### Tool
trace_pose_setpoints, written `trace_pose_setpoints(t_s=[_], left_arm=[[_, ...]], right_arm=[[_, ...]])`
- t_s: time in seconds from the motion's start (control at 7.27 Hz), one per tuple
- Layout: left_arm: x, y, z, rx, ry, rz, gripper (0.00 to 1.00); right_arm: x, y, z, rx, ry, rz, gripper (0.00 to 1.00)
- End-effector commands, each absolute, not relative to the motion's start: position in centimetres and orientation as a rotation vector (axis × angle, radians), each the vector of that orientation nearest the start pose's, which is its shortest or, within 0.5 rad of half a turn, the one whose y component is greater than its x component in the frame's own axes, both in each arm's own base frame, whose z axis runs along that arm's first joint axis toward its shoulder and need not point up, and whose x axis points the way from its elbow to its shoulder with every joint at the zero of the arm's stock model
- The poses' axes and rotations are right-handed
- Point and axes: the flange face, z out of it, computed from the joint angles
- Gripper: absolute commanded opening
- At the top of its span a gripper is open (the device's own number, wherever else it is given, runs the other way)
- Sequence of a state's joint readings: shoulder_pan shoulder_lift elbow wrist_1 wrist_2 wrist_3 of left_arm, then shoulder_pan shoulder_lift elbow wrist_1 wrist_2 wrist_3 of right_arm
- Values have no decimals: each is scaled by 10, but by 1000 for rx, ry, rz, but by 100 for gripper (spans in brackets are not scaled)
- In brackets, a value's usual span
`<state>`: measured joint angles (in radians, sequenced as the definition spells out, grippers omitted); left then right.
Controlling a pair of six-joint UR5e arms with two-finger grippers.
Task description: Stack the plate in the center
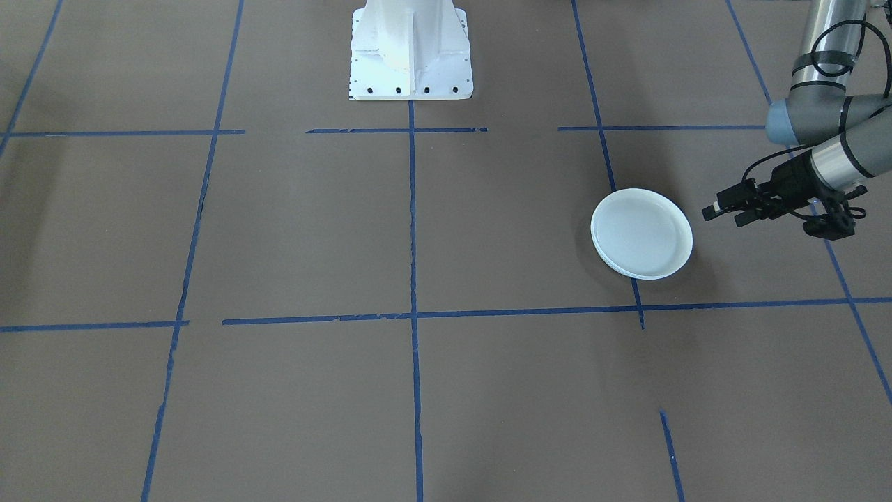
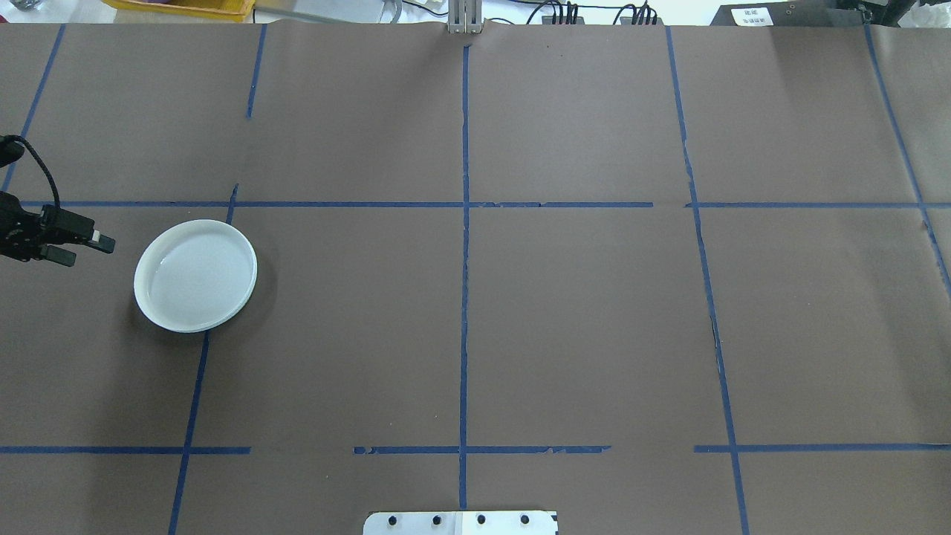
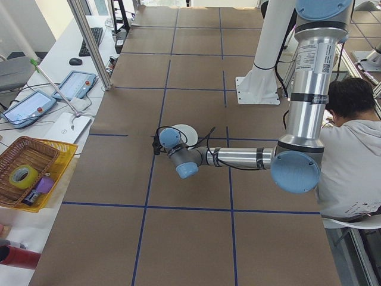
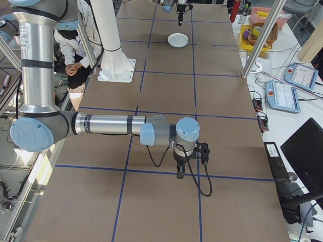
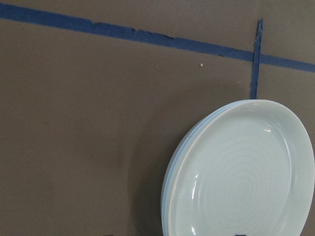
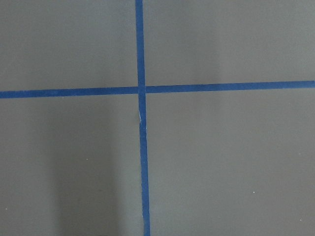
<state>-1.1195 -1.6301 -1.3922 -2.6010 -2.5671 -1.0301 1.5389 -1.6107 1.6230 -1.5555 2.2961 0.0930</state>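
While parked beside the plate stack [image 2: 195,276] on the desk [image 2: 579,312], left gripper [image 2: 95,247] fingers parted and empty, ringed plate on top, right gripper [image 4: 180,175] finger state unclear.

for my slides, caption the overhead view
Left claw hovers open beside stacked plates on the taped brown table.

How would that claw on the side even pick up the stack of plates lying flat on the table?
Probably by the raised rim of the plate stack on the edge facing the left gripper. The plates lie flat, so only the thin rim offers a pinch: one finger over the lip, one under it, coming in low from that side.
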Motion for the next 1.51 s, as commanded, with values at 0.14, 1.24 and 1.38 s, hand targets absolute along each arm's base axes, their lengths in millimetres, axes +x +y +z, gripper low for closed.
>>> trace_pose_setpoints(t_s=[0.14,1.24,1.38], left_arm=[[136,-489,622,60,1157,-17,100],[-31,-510,678,52,780,111,100],[-55,-510,661,59,778,104,100]], right_arm=[[52,-479,654,-19,-726,49,100],[52,-479,654,-19,-724,49,100],[52,-479,654,-19,-724,49,100]])
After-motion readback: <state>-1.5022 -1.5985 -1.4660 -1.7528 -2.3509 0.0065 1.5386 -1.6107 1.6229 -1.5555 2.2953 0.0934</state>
